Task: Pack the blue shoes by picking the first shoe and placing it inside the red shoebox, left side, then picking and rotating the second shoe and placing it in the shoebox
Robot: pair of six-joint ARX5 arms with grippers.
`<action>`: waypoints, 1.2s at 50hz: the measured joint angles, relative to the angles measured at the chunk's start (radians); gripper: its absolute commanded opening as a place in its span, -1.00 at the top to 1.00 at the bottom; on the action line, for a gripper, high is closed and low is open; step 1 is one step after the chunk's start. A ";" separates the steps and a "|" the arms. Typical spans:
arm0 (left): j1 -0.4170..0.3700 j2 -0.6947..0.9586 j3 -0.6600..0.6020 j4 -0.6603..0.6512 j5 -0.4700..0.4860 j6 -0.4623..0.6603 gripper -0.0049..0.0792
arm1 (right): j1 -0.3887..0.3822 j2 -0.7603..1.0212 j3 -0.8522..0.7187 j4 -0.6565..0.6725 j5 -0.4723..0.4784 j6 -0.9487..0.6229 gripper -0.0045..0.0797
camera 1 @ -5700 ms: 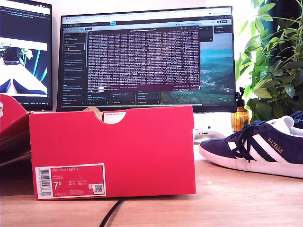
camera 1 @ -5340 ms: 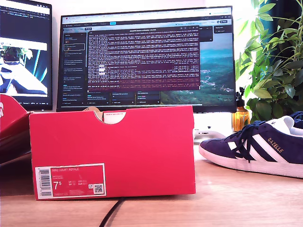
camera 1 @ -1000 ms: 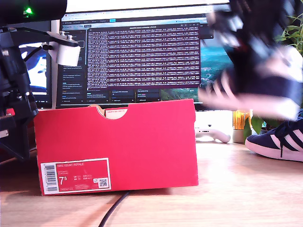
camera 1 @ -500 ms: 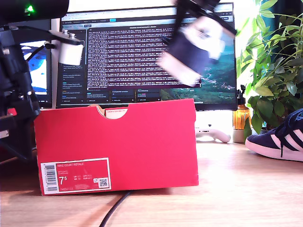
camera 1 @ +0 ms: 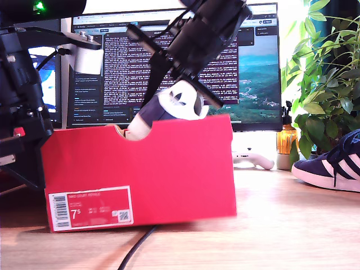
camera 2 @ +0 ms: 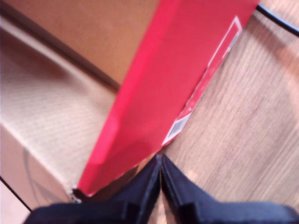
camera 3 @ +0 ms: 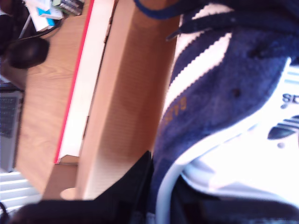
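Observation:
The red shoebox (camera 1: 140, 169) stands on the wooden table left of centre in the exterior view, its white label facing the camera. My second gripper (camera 1: 180, 95) reaches down from above, shut on one blue shoe (camera 1: 163, 109) that tips toe-down behind the box's front wall. The second wrist view shows this blue shoe (camera 3: 219, 93) with its white stripes beside the box's brown inner wall (camera 3: 121, 93). The other blue shoe (camera 1: 332, 166) rests on the table at the exterior view's right edge. My first gripper (camera 2: 160, 163) is shut on nothing, at an outer corner of the red shoebox (camera 2: 177, 79).
The first arm's black body (camera 1: 22, 112) stands at the exterior view's left, against the box. Two monitors (camera 1: 253, 67) rise behind. A plant (camera 1: 326, 67), an amber bottle (camera 1: 286, 143) and a white controller (camera 1: 253, 159) sit at the back right. A black cable (camera 1: 135, 250) runs under the box.
My second gripper carried the shoe from the exterior view's right, across the monitor and down into the box. The box has tilted slightly. Both arms entered since the earliest frames.

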 measured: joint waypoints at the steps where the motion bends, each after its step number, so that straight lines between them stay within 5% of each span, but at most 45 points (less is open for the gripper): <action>1: 0.000 0.000 0.000 0.000 0.000 0.000 0.93 | 0.000 0.000 0.000 0.004 0.000 0.001 0.92; 22: 0.003 0.000 0.000 0.014 -0.007 0.000 0.93 | 0.079 0.001 0.000 0.033 -0.002 0.019 0.92; 60: 0.006 0.000 0.000 0.031 -0.038 0.000 0.93 | 0.077 0.146 0.000 0.090 0.029 0.019 0.84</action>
